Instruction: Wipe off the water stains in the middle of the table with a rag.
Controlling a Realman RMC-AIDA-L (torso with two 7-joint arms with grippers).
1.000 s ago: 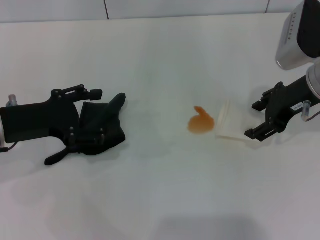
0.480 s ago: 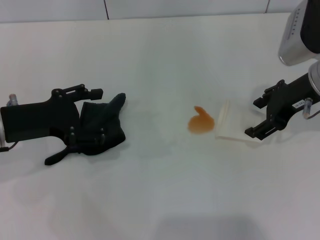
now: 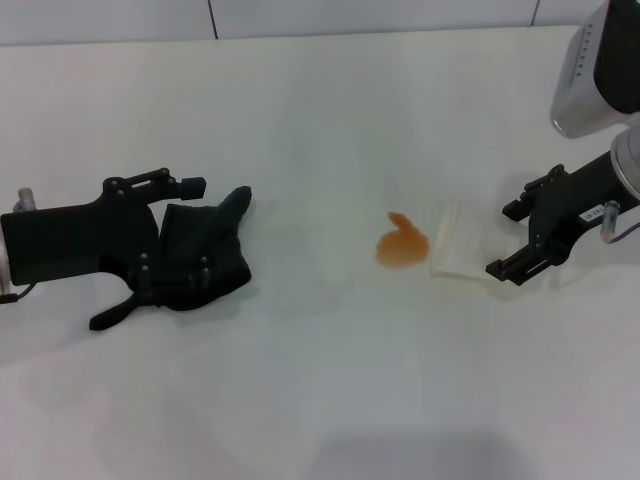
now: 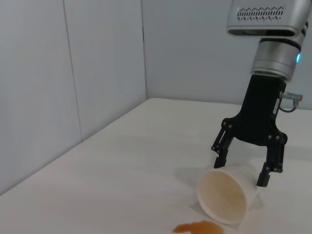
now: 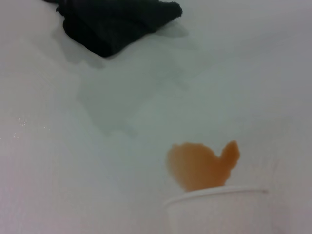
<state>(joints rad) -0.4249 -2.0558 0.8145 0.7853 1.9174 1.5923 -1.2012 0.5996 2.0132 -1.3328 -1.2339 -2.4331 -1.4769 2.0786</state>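
Dark green-black soft cloth rag (image 3: 200,258): lies crumpled at the left of the broad smooth white table (image 3: 320,400), one pointed corner toward the middle. Judged light, limp and easy to bunch; best taken by a raised fold in its middle so it drags flat.

Left gripper (image 3: 150,245): well above the table, black fingers wide open over the rag, not pinching it.

Orange translucent water stains (image 3: 402,246): one small irregular blot near the table's middle, well apart from the rag, just beside a tipped white paper cup (image 3: 460,250). Likely thin and quick to smear.

Right gripper (image 4: 247,163): claw spread to either side of the cup's base end, not visibly squeezing it. Cup judged light, easily crushed or rolled.

Surface: plain, glossy, probably slippery under wet cloth. Room: pale panelled walls (image 4: 73,87) meet the table's far edge.
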